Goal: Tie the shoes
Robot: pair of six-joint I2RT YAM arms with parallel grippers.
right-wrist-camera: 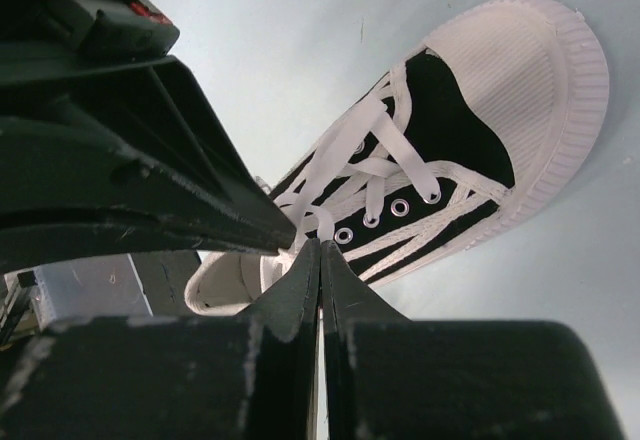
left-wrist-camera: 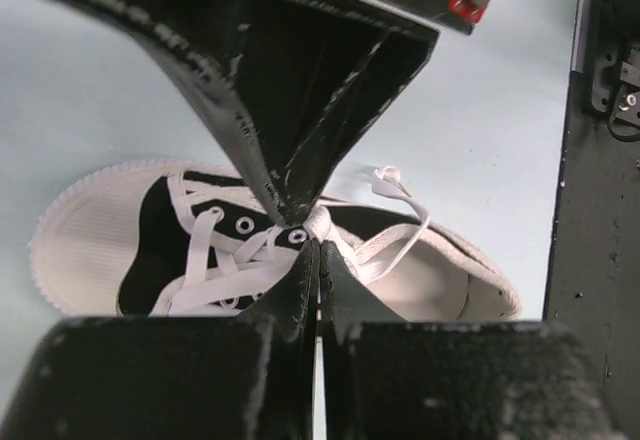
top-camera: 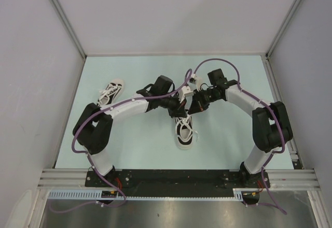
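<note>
One black sneaker with a white toe cap lies mid-table, heel toward the near edge. It also shows in the left wrist view and the right wrist view. My left gripper and right gripper meet tip to tip just above its lace knot. The left gripper is shut, with a thin white strip of lace between its fingers. The right gripper is shut the same way at the knot. A loose lace loop lies over the shoe's opening. The second sneaker lies at the back left, laces loose.
The pale blue mat covers the table. Grey walls close the left, right and back sides. A metal rail with the arm bases runs along the near edge. A purple cable arcs above the arms.
</note>
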